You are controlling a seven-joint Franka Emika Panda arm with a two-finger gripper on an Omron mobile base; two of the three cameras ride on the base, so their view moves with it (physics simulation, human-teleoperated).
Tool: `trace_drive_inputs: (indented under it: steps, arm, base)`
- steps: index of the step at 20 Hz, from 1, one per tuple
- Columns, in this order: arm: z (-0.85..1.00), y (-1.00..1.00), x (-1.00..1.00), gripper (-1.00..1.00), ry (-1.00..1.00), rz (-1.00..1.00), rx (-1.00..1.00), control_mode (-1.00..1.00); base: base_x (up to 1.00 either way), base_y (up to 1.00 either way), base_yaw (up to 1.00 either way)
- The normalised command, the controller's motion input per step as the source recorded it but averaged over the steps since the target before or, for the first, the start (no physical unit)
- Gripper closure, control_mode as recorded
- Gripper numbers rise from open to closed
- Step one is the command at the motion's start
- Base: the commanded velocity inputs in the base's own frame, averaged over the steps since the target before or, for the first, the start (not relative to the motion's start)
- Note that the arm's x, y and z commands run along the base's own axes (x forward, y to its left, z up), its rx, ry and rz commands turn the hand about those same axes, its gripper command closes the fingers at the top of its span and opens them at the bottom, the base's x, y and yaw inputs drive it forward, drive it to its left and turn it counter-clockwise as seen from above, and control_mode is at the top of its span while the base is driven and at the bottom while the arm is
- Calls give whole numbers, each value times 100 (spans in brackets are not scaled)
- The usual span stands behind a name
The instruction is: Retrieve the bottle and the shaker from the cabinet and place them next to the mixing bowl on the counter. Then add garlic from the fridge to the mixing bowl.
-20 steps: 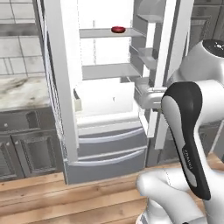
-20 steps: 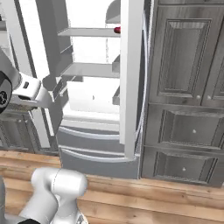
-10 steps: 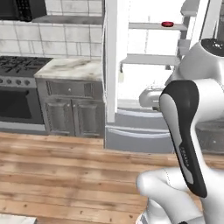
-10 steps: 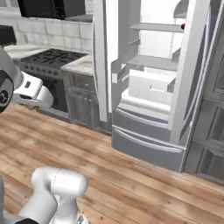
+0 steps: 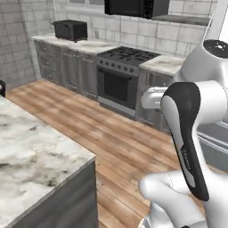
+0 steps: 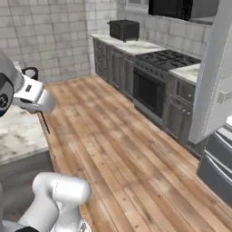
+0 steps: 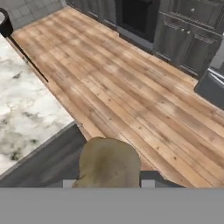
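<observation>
The claw (image 7: 107, 183) is partly closed, clamped on the garlic (image 7: 109, 164), a lumpy, matte tan-brown bulb at the bottom centre of the hand view. The counter (image 7: 26, 105) on the left of that frame is glossy white marble with brown-grey veins. A warm wood-plank floor (image 7: 131, 96) runs diagonally toward dark grey panelled cabinets (image 7: 188, 48) at the upper right.

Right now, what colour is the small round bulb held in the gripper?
Tan-brown: the small round garlic bulb sits between the gripper's fingertips, clearest in the hand view.
</observation>
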Motion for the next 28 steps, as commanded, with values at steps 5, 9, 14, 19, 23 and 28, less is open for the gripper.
trace_drive_inputs:
  steps: [5, 9, 14, 19, 23, 28]
  arm:
    - [0, 0, 0, 100, 0, 0, 0, 100]
    - [0, 0, 0, 100, 0, 0, 0, 100]
    - [0, 0, 0, 100, 0, 0, 0, 100]
    - [0, 0, 0, 100, 0, 0, 0, 100]
    - [0, 0, 0, 100, 0, 0, 0, 100]
    - [0, 0, 0, 100, 0, 0, 0, 100]
  base:
    - [-37, 22, 88]
    - [-36, 92, 72]
    - [-21, 100, 69]
    - [9, 100, 64]
    - [44, 92, 61]
    - [92, 52, 59]
